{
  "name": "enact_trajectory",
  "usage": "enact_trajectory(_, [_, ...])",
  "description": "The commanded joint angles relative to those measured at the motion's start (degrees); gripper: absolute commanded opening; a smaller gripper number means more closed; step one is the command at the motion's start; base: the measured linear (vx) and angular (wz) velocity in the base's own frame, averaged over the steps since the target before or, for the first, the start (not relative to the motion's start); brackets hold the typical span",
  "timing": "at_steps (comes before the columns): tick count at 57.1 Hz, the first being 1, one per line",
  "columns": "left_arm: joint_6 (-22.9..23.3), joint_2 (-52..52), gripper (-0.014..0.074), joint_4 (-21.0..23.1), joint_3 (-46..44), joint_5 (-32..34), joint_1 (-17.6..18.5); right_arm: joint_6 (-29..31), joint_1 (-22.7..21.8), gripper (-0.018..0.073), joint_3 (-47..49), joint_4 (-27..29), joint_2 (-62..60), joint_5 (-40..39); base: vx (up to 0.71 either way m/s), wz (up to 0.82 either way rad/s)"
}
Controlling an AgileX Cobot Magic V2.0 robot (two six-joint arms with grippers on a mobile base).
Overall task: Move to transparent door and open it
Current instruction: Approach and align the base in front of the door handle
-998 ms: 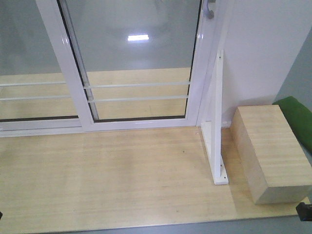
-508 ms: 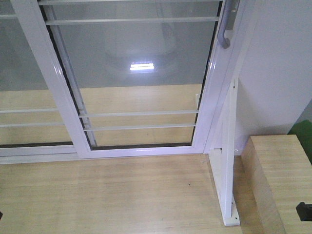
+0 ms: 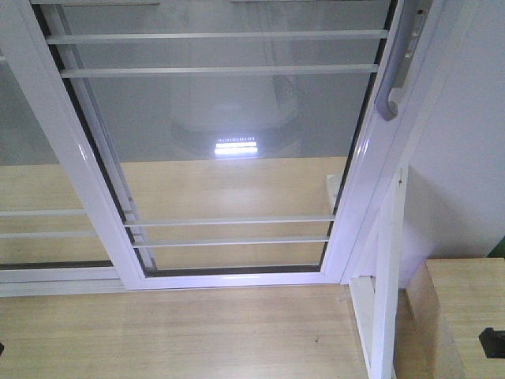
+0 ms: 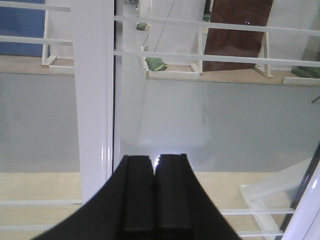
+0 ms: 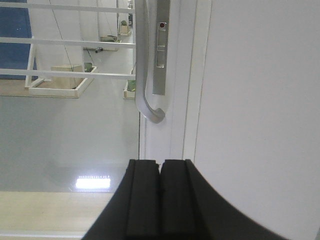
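The transparent door (image 3: 221, 142) fills the front view, clear glass in a glossy white frame crossed by thin white bars. Its curved grey handle (image 3: 397, 63) runs down the right stile. In the right wrist view the handle (image 5: 141, 65) hangs beside a grey lock plate (image 5: 161, 45), above and slightly left of my right gripper (image 5: 160, 162). That gripper is shut and empty, apart from the handle. My left gripper (image 4: 153, 157) is also shut with nothing in it and faces the glass next to a white stile (image 4: 92, 100).
A second white-framed glass panel (image 3: 31, 158) without a handle overlaps at the left. A white wall (image 3: 465, 158) adjoins the door on the right. In front of it stand a white support bracket (image 3: 384, 268) and a wooden block (image 3: 465, 316) on the wooden floor (image 3: 181, 332).
The front view has closed in on the door. The handle has come down into view at the upper right, and the bracket and block have slid toward the lower right corner.
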State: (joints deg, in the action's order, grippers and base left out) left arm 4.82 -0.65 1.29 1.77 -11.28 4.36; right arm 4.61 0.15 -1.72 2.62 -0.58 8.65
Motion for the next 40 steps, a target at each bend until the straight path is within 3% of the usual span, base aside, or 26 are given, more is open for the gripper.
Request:
enact_trajectory(1, [0.14,-0.79,-0.0004,0.55,0.86,4.64,0.23,0.36,-0.32,-0.0001,-0.23,-0.52,-0.90,-4.86,0.17,0.06])
enact_trajectory(40, [0.14,-0.21,-0.0004,0.55,0.86,4.62,0.20,0.36,-0.32,-0.0001,-0.23,-0.52,0.46,-3.81,0.04,0.01])
